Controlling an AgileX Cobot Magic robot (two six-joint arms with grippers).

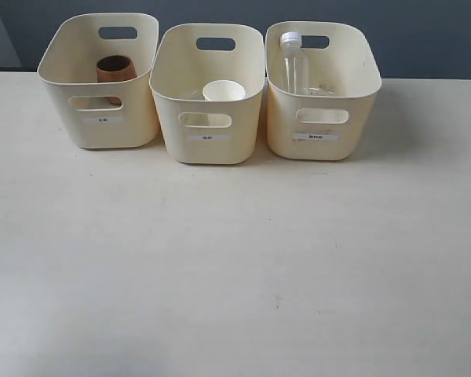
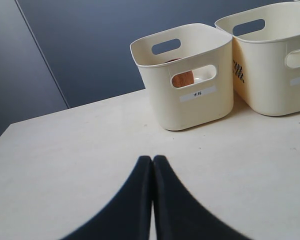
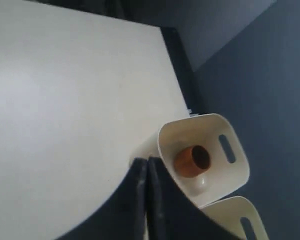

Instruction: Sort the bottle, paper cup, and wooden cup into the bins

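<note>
1. The wooden cup [image 1: 115, 69] sits in the left of the bins [image 1: 243, 133], the paper cup [image 1: 224, 90] in the middle one and the bottle [image 1: 294, 63] upright in the right.
2. The left tool [image 2: 152, 160] and right tool [image 3: 146, 162] are closed and empty.
3. Risk: an arm sweeping low could shove a bin along the desk [image 1: 235, 259] and topple the bottle.

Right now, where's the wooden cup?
In the exterior view the wooden cup sits inside the leftmost bin, next to the middle bin that holds the paper cup.

Pale cream tabletop [image 1: 235, 267], dark blue-grey wall [image 1: 424, 39] behind its far edge
</note>
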